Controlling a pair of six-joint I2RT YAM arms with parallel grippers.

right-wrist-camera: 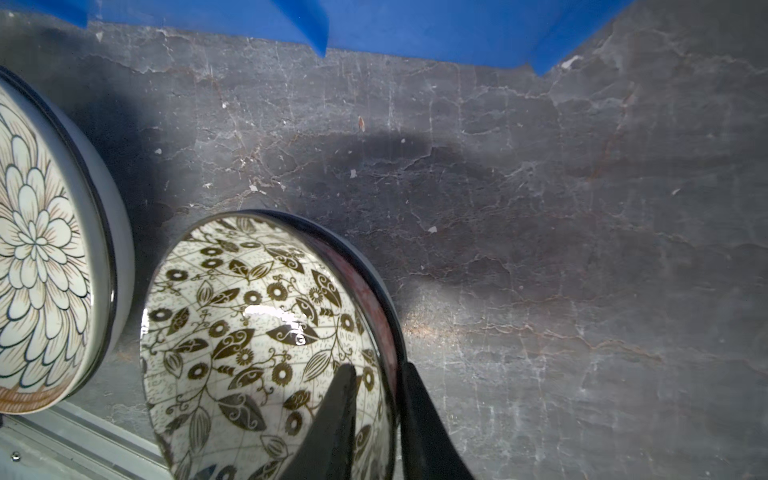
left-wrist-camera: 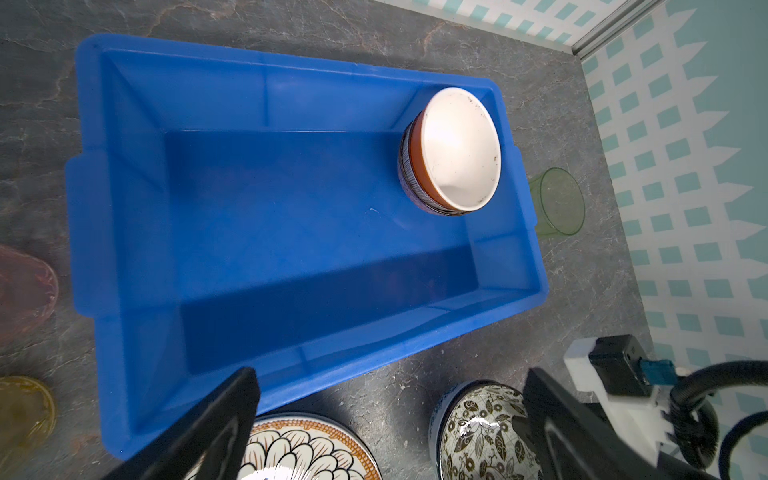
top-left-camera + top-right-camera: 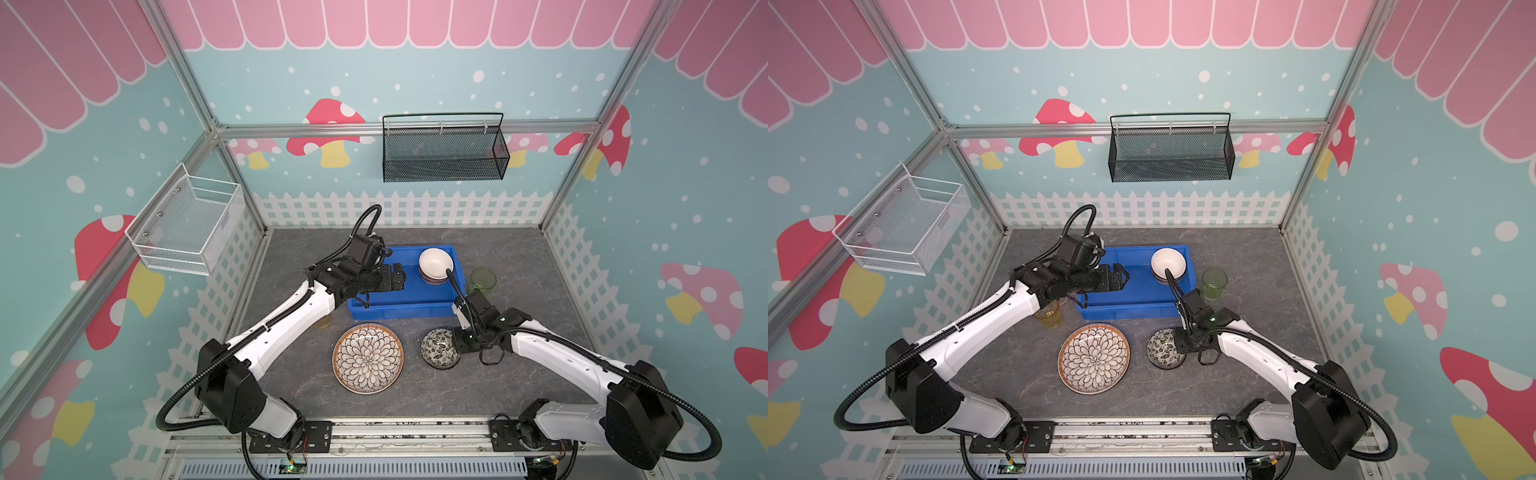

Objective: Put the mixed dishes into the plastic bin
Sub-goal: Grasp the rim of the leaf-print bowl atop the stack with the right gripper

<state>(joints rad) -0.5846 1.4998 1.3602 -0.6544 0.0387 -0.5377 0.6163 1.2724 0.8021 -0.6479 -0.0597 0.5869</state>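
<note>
Right claw (image 1: 378, 368) straddles the rim of the leafy bowl (image 1: 249, 324) on the desk (image 1: 540, 249) beside the blue bin (image 2: 137, 166), jaws narrow, clamp unclear; left claw (image 3: 401, 277) gapes wide over the bin.

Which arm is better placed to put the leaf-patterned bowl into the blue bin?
Right: right gripper straddles the leaf-patterned bowl's rim; left gripper hangs open over the blue bin.

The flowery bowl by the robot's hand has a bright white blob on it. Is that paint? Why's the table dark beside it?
Not paint: in the right wrist view it's light glaring off the shiny round leaf-patterned bowl, and the dark patch on the grey stone-look table is a soft shadow; in the left wrist view the same bowl glints too.
</note>
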